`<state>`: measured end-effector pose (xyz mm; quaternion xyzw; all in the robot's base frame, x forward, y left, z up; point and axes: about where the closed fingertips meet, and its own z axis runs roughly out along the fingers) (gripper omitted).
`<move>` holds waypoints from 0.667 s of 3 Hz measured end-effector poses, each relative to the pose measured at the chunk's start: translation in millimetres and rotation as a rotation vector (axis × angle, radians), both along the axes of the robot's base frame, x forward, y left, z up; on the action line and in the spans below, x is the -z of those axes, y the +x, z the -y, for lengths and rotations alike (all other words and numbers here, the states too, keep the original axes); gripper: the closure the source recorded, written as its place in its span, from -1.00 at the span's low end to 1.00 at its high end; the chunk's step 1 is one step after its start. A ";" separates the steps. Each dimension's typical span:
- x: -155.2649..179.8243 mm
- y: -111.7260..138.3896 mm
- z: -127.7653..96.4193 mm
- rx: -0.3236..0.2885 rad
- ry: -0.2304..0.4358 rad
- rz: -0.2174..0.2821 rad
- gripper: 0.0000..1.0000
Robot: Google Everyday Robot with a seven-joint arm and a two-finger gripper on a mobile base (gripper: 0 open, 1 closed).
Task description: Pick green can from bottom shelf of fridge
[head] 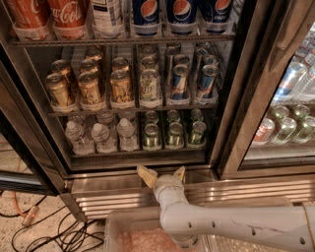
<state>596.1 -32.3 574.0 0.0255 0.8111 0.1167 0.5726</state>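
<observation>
Below dark wire bottom shelf (98, 154): tan-fingered tool (163, 175) is held open, empty.
On shelf: small silver-topped green cans (174, 134), untouched.

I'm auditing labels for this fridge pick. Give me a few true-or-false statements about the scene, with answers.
1. The gripper holds a green can. False: it is open and empty, below the bottom shelf, in front of the steel base of the fridge.
2. On the bottom shelf, the water bottles stand left of the green cans. True.
3. The gold cans stand on the bottom shelf. False: they are one shelf up.
4. Pepsi cans stand on the shelf above the gold cans. True.
</observation>
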 end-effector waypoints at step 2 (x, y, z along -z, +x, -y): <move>-3.7 2.9 11.0 0.122 -0.075 0.081 -1.00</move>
